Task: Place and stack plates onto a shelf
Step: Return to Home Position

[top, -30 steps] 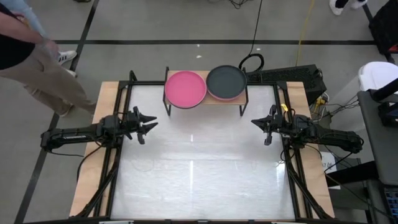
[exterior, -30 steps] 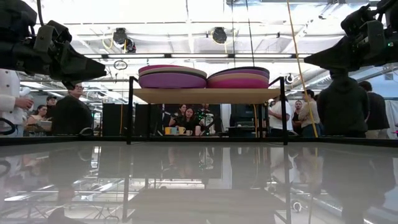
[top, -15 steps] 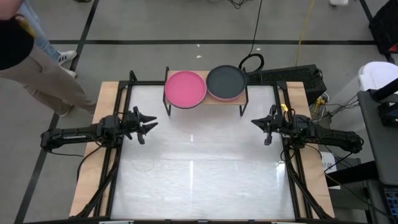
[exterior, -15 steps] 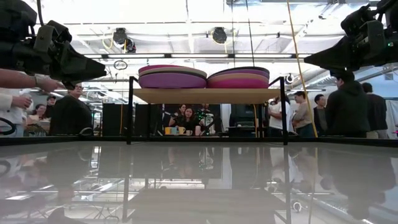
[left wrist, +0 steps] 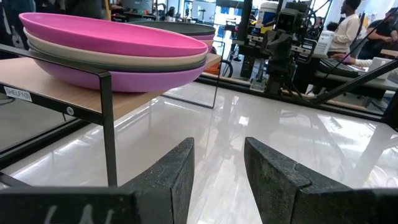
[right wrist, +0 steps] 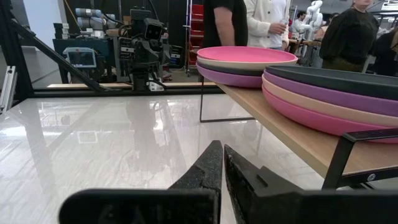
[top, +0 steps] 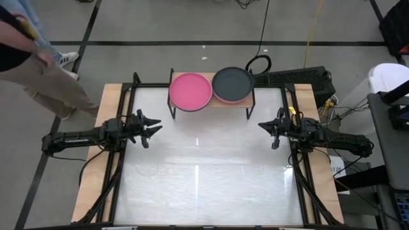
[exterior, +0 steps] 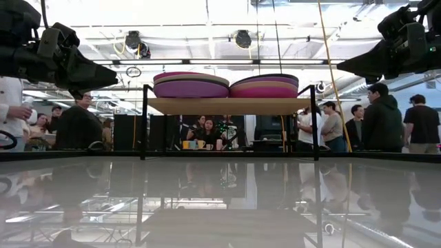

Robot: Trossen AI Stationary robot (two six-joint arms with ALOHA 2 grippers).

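The shelf (top: 249, 99), a low rack with a light-wood top and black legs, stands at the table's far edge. It carries two stacks of plates. The left stack (top: 190, 91) has a magenta plate on top, with cream (left wrist: 124, 58) and purple (left wrist: 124, 78) beneath. The right stack (top: 232, 84) has dark grey on top, over purple, pale pink and magenta (right wrist: 323, 115). My left gripper (top: 157, 126) hovers open at the table's left side, touching nothing. My right gripper (top: 261, 125) hovers shut and empty at the right side.
The white tabletop (top: 204, 172) stretches between the two arms and toward the near edge. A person (top: 32, 64) stands off the table's far-left corner. Several people (exterior: 386, 117) are in the room behind. Cables and equipment (top: 300, 80) lie beyond the far-right corner.
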